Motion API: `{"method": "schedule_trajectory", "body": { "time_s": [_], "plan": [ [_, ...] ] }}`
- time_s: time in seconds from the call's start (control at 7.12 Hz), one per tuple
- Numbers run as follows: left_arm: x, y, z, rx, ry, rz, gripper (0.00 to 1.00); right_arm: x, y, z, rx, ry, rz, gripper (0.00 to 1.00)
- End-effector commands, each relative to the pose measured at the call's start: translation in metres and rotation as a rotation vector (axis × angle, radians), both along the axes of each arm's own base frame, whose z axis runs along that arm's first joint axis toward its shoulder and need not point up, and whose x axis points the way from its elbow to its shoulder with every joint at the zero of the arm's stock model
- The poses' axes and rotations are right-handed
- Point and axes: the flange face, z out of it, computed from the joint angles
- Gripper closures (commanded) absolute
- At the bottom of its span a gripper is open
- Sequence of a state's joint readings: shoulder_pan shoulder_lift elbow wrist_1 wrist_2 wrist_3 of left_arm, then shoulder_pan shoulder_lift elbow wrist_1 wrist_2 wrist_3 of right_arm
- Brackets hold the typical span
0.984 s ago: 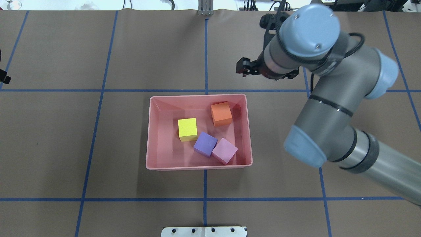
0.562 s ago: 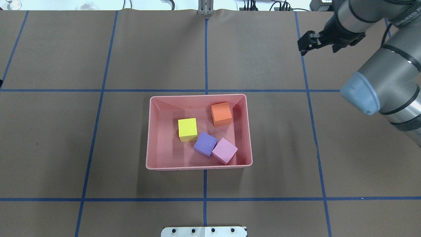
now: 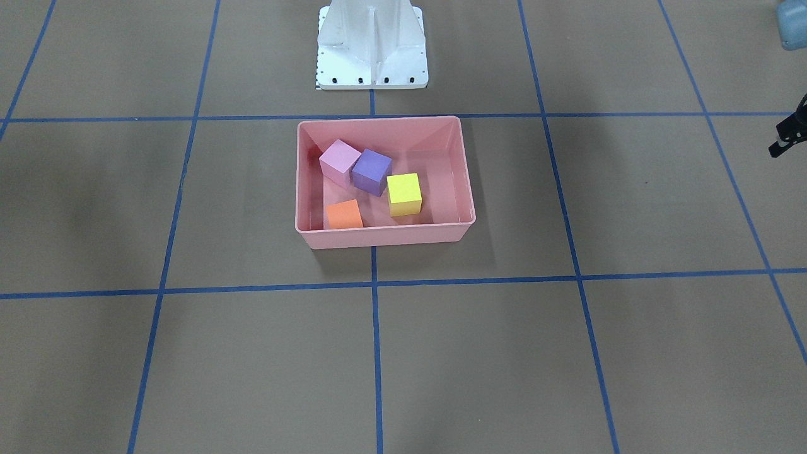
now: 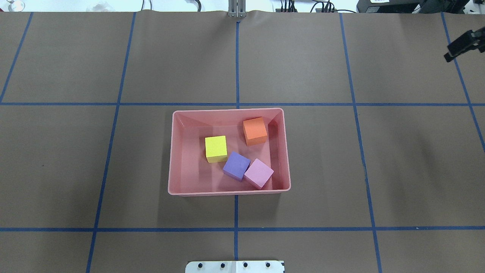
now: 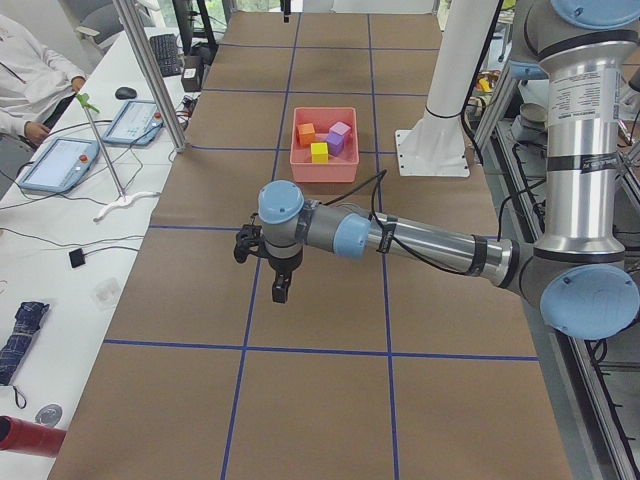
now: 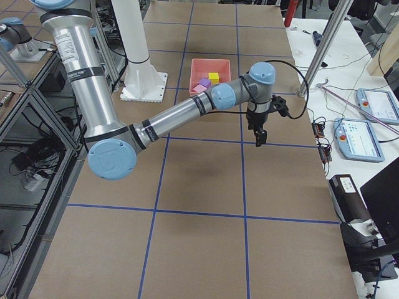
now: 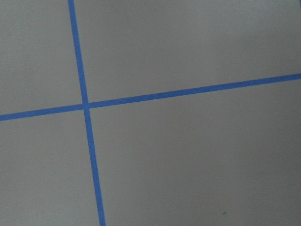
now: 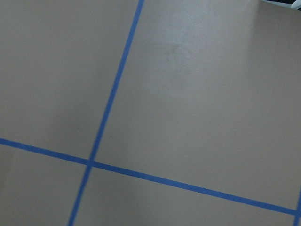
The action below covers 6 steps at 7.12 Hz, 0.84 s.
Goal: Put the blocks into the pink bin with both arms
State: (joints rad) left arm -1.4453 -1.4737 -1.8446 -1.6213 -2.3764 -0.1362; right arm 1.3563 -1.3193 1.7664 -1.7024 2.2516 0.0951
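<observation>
The pink bin [image 4: 172,151] sits at the table's middle. All four blocks lie inside it: orange [image 4: 254,130], yellow [image 4: 216,148], dark purple [image 4: 236,165] and light pink [image 4: 258,173], the last two touching. The front-facing view shows the bin [image 3: 384,236] the same way. My right gripper [image 4: 454,51] is far off at the overhead view's right edge, above bare table. My left gripper [image 3: 782,139] is cut by the front-facing view's right edge. Both hold nothing that I can see. I cannot tell whether either is open or shut.
The white pedestal base [image 3: 372,44] stands behind the bin on the robot's side. Blue tape lines grid the brown table. A side table with tablets [image 5: 60,160] and a seated person [image 5: 30,70] lies beyond the far edge. Both wrist views show only table and tape.
The right arm has swung away from behind the bin to the far right, so only its gripper shows. The left gripper has left the overhead view's left edge. The blocks have not moved.
</observation>
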Motion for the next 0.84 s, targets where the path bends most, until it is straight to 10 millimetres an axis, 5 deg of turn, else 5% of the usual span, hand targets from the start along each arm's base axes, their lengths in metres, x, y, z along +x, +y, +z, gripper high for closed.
{"method": "schedule_trajectory", "body": {
  "time_s": [0.0, 0.28, 0.7],
  "plan": [
    [-0.028, 0.022, 0.026, -0.050, -0.001, -0.048, 0.00, 0.071, 0.037, 0.086, -0.048, 0.002, -0.021, 0.00],
    [-0.035, 0.032, 0.034, -0.052, -0.005, -0.047, 0.00, 0.109, 0.082, 0.142, -0.073, 0.016, -0.046, 0.00],
    [-0.040, 0.041, 0.045, -0.168, -0.018, -0.056, 0.00, 0.127, 0.113, 0.178, -0.144, 0.021, -0.012, 0.00]
  ]
}}
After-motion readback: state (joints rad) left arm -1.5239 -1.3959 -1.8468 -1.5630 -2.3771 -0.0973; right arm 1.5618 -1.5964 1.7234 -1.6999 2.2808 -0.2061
